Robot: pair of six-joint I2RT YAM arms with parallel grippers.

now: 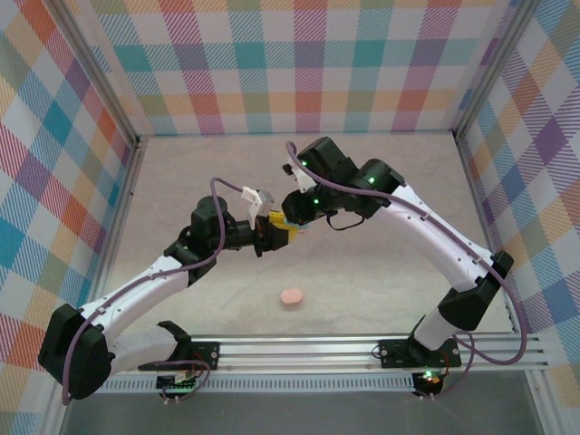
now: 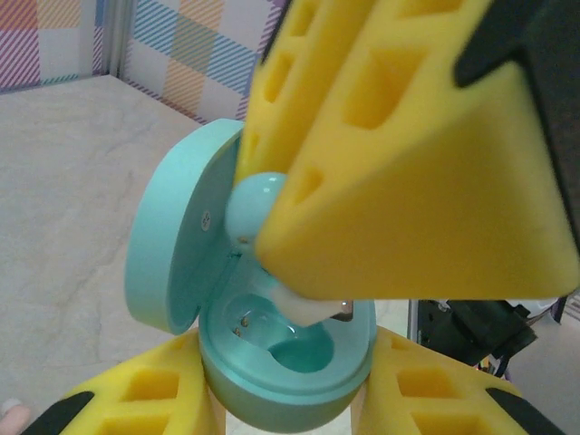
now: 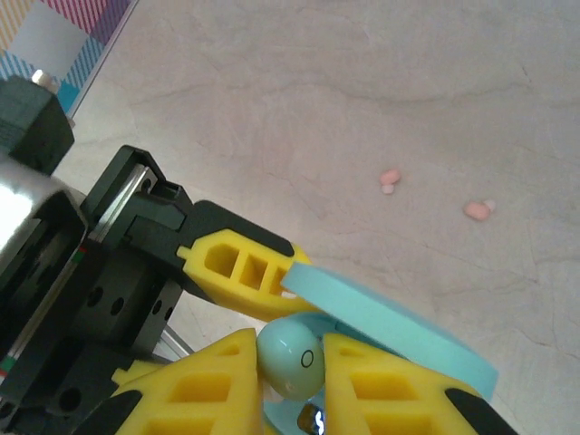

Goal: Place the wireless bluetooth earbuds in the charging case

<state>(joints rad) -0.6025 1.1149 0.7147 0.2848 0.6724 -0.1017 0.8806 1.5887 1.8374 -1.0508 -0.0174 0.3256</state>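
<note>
Left wrist: rnd bud (image 2: 258, 204), oval case (image 2: 290, 397)

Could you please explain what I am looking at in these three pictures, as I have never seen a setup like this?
These are two robot arms, a left arm and a right arm, bolted at the near edge of a table. One picture looks down from above; the other two come from a camera on each wrist. The left tool, with yellow fingers, is closed on an open teal charging case. The right tool pinches a light blue earbud, held just above the case's hollow. On the table lie a pink case, a pink earbud and a second pink earbud.
</note>
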